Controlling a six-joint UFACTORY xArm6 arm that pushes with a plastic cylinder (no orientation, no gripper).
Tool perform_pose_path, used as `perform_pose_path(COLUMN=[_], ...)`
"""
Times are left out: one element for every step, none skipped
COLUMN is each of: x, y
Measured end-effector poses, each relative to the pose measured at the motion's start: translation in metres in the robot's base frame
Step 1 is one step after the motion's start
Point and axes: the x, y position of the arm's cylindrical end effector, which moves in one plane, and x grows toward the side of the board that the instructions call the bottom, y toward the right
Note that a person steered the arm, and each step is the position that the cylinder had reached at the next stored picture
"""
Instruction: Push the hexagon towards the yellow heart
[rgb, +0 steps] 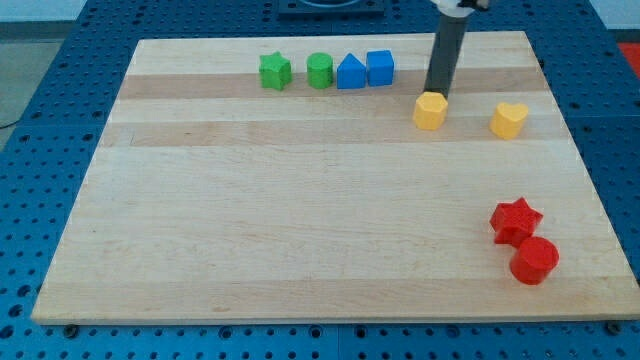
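Note:
The yellow hexagon (430, 111) lies on the wooden board (300, 220) at the upper right. The yellow heart (509, 119) lies to its right, a short gap apart. My tip (437, 94) stands at the hexagon's top edge, touching or nearly touching it, slightly right of its centre. The dark rod rises from there to the view's top.
A green star (275, 71), a green cylinder (319, 70), a blue house-shaped block (350, 72) and a blue cube (380, 67) stand in a row near the top edge. A red star (516, 220) and a red cylinder (534, 260) lie at the lower right.

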Motion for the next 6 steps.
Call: perform_pose_path(x=[0.0, 0.006, 0.025, 0.035, 0.035, 0.036], y=[-0.019, -0.033, -0.032, -0.025, -0.015, -0.021])
